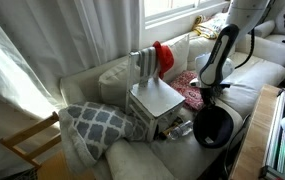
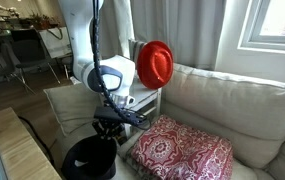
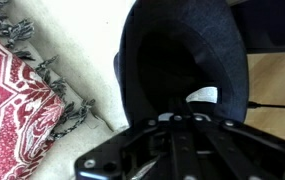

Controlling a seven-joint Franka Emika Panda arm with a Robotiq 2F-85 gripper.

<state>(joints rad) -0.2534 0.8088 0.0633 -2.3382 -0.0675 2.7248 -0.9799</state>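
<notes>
**Exterior view.** Arm bent over, wrist pointing steeply down. The gripper (image 1: 213, 97) is over the black hat (image 1: 214, 128), which lies at the seat edge just beside the red cushion (image 1: 187, 88). A red hat (image 1: 163, 58) tops the white chair (image 1: 152, 100) left of the cushion.

**Exterior view.** The gripper (image 2: 110, 124) is low with the black hat (image 2: 87, 160) under it, close to the red cushion (image 2: 182, 150). The red hat (image 2: 154, 65) is above and behind the cushion.

**Wrist view.** The gripper (image 3: 179, 120) has its fingers together, pinched on the near brim of the black hat (image 3: 172, 50), which lies hollow side up. The red cushion (image 3: 12, 100) is near, not touching.
</notes>
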